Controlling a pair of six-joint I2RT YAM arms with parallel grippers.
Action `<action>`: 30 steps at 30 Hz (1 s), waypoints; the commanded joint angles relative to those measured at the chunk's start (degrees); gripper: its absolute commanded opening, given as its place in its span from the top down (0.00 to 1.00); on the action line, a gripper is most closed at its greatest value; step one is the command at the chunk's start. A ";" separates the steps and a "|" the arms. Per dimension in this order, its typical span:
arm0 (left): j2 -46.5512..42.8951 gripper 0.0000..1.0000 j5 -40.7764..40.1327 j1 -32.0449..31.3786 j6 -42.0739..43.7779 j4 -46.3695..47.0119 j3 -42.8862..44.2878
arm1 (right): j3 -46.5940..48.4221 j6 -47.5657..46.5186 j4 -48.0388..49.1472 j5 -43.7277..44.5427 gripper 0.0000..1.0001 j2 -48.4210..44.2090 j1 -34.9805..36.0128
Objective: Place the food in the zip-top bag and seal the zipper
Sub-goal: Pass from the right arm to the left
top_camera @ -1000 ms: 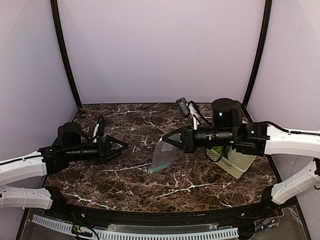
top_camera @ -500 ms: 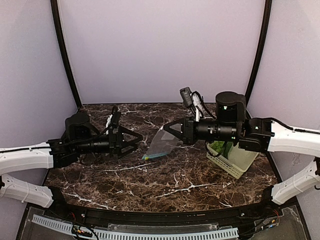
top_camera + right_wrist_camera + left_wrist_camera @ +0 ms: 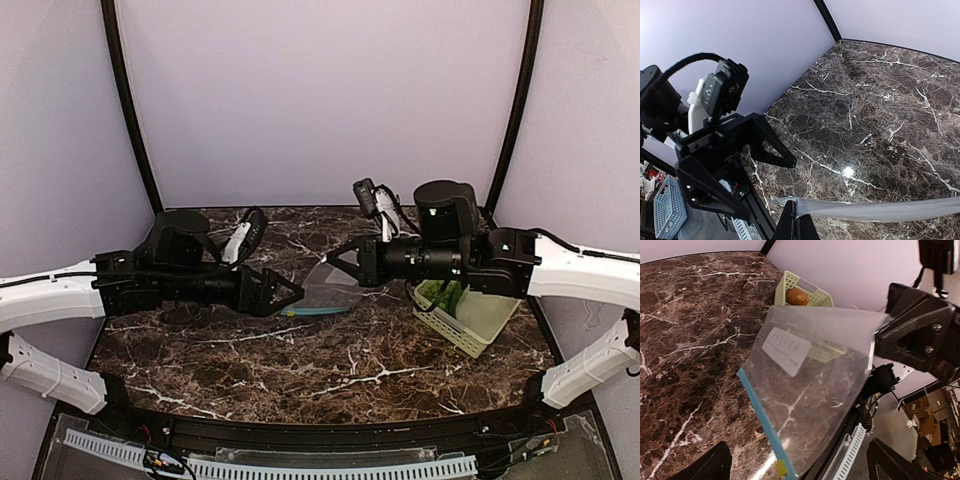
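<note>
My right gripper is shut on one corner of the clear zip-top bag and holds it off the table, tilted. In the right wrist view its fingers pinch the bag's edge. The teal-blue zipper runs along the bag's low edge, with a white label above it. My left gripper is open and empty, just left of the zipper end. The brown-orange oval and the green vegetable lie in the pale green basket.
The basket stands at the right of the dark marble table, under my right arm. Both left fingers show in the right wrist view, close to the held bag. Purple walls enclose the back and sides.
My left arm has swung right and forward until its open gripper is next to the bag. My right gripper has kept hold of the bag, which now hangs flatter.
</note>
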 commanded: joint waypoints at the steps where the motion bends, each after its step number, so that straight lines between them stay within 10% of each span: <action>1: 1.82 0.09 -5.71 -0.58 6.94 -8.68 1.86 | 2.34 0.84 -0.65 0.22 1.00 0.10 0.53; 11: 6.32 0.42 -7.44 -3.45 9.26 -10.13 3.99 | 4.22 1.14 -3.34 0.26 1.00 1.75 0.57; 22: 5.10 0.49 -9.49 -3.54 10.26 -9.82 4.09 | 5.10 1.11 -5.77 0.00 1.00 3.64 0.58; 30: 7.64 0.90 -6.08 -3.50 9.63 -9.41 4.06 | 5.63 0.99 -6.12 -0.25 1.00 4.27 0.54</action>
